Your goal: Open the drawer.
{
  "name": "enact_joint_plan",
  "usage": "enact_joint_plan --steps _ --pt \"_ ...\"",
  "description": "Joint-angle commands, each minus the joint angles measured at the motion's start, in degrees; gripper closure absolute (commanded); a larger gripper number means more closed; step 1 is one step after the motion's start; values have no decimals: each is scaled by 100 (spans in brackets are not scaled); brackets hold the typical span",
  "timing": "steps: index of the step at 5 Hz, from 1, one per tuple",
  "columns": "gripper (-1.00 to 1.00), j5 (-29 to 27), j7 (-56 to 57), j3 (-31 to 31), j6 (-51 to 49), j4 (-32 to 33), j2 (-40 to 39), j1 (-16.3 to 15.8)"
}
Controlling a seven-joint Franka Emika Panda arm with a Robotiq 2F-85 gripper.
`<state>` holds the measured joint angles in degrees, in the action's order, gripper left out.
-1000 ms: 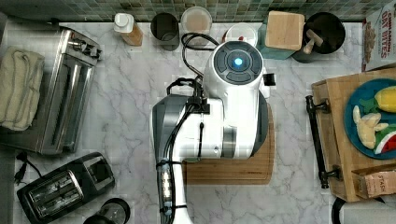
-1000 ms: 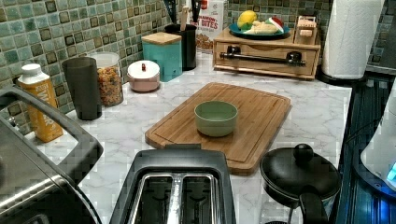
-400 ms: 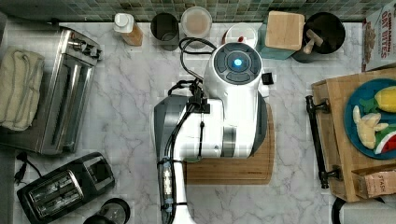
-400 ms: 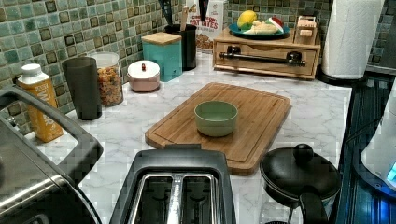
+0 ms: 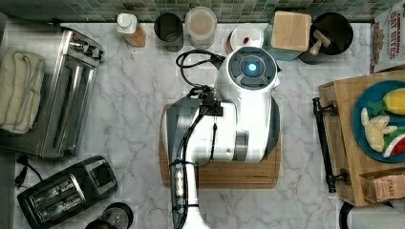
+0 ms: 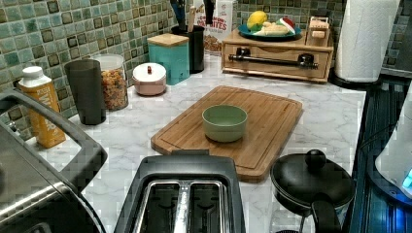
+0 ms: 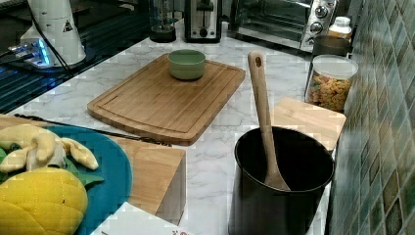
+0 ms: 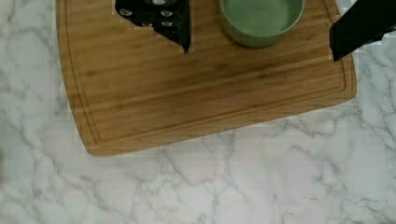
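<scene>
My jaws point(image 8: 259, 35) are spread wide, holding nothing and touching nothing. In the wrist view the two dark fingers point(image 8: 175, 21) hang above the cutting board point(image 8: 205, 93), with the green bowl point(image 8: 261, 18) showing between them, below and clear of both. The marble surface point(image 8: 210, 186) runs past the board's edge.

In the top view my white arm point(image 5: 239, 119) sits over the cutting board, covering most of it.

The drawer point(image 6: 277, 60) is shut, flush in its light-wood box at the far end of the surface in the left view, its black bar handle point(image 6: 274, 59) running across the front. In the top view it is at the top view's right, handle point(image 5: 324, 143) facing the board, well apart from my arm. A blue plate point(image 5: 377, 121) of toy fruit sits on the box.

Nearby in the left view: toaster point(image 6: 184, 194), black pot lid point(image 6: 311, 177), teal canister point(image 6: 169, 58), paper towel roll point(image 6: 364, 39).
</scene>
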<state>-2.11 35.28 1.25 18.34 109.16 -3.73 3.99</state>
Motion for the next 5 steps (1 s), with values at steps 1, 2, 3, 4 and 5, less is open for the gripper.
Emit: enact_joint_plan --steps 1,2,3,4,5 --pt "-100 683 2225 -547 1236 1026 389 497" --pt "-100 822 2708 -618 1816 1409 475 716" --pt "-100 853 3396 -881 2247 1626 419 847" --pt "-100 959 3907 -1115 2576 1755 373 960" --pt "-100 1127 4057 -1240 2943 1996 434 1090"
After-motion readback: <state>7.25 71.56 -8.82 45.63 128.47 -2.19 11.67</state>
